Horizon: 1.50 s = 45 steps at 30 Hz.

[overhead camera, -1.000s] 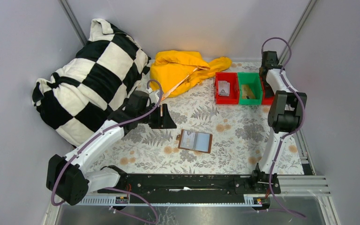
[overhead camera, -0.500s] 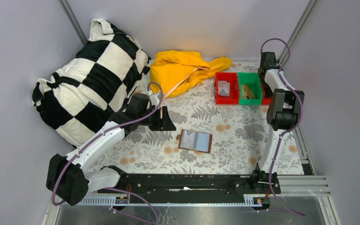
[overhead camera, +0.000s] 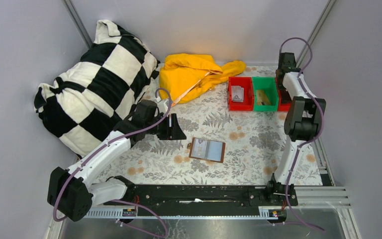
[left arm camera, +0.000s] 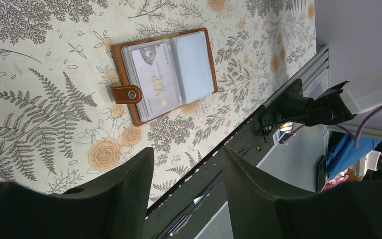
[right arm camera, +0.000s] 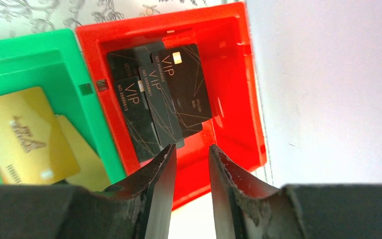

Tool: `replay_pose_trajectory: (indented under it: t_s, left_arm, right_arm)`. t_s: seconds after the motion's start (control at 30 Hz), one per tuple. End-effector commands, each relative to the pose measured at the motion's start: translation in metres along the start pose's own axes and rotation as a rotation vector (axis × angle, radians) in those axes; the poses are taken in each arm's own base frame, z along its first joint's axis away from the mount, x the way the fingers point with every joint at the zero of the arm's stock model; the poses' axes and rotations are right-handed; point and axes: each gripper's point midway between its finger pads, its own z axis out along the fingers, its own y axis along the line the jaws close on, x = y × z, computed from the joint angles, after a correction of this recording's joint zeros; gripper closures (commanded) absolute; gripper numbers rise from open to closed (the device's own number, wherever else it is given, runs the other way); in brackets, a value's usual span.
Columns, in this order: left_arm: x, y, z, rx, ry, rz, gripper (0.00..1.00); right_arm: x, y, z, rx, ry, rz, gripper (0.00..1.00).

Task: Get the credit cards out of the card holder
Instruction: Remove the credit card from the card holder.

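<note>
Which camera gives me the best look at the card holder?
Left wrist: the card holder lies open, a silver VIP card readable inside. Top external shows it small, without detail; right wrist misses it.

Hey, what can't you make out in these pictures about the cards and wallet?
Left wrist view: card holder's blank pocket beside the silver VIP card is cloudy; any card inside is hidden.
Right wrist view: black cards overlap, so their count is unclear.
Right wrist view: gold cards are cut off by the left edge and the right hand.
Top view: the item in the leftmost red bin is too small to identify.
</note>
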Motion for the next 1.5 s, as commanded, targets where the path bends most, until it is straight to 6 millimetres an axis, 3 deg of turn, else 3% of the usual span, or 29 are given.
replay_pose_trajectory:
  t_s: [0.0, 0.17, 0.3, 0.47, 0.53, 0.63, 0.73, 0.9, 1.1, 1.23, 1.47]
  left_arm:
    - [-0.009, -0.012, -0.005, 0.049, -0.047, 0.028, 0.43]
    - [-0.002, -0.006, 0.004, 0.045, -0.016, -0.017, 0.42]
    - [0.003, -0.005, 0.012, 0.05, -0.004, -0.043, 0.42]
    - [0.008, -0.003, 0.027, 0.014, 0.011, -0.07, 0.41]
    - [0.01, -0.01, 0.034, 0.027, 0.031, -0.072, 0.41]
    - [0.013, -0.016, 0.048, 0.036, 0.062, -0.074, 0.41]
    - [0.016, -0.012, 0.064, 0.02, 0.088, -0.084, 0.38]
    - [0.019, -0.009, 0.088, -0.001, 0.113, -0.085, 0.35]
    - [0.022, -0.005, 0.108, -0.016, 0.157, -0.099, 0.35]
    - [0.022, 0.005, 0.118, -0.052, 0.166, -0.104, 0.35]
    - [0.024, 0.023, 0.123, -0.142, 0.181, -0.088, 0.35]
  right_arm:
    - [-0.048, -0.029, -0.081, -0.058, -0.177, 0.163, 0.62]
    - [-0.045, -0.003, -0.149, -0.33, -0.247, 0.328, 0.54]
    - [-0.019, 0.052, -0.213, -0.684, -0.237, 0.391, 0.57]
    - [0.052, 0.146, -0.277, -0.959, -0.165, 0.304, 0.58]
    - [0.102, 0.189, -0.293, -1.052, -0.068, 0.265, 0.59]
    - [0.158, 0.235, -0.316, -1.148, 0.03, 0.229, 0.59]
    - [0.195, 0.256, -0.319, -1.179, 0.096, 0.251, 0.59]
    - [0.228, 0.264, -0.306, -1.177, 0.156, 0.289, 0.59]
    - [0.226, 0.27, -0.3, -1.182, 0.135, 0.264, 0.59]
    - [0.234, 0.273, -0.285, -1.139, 0.143, 0.239, 0.59]
    - [0.248, 0.283, -0.274, -1.139, 0.196, 0.208, 0.59]
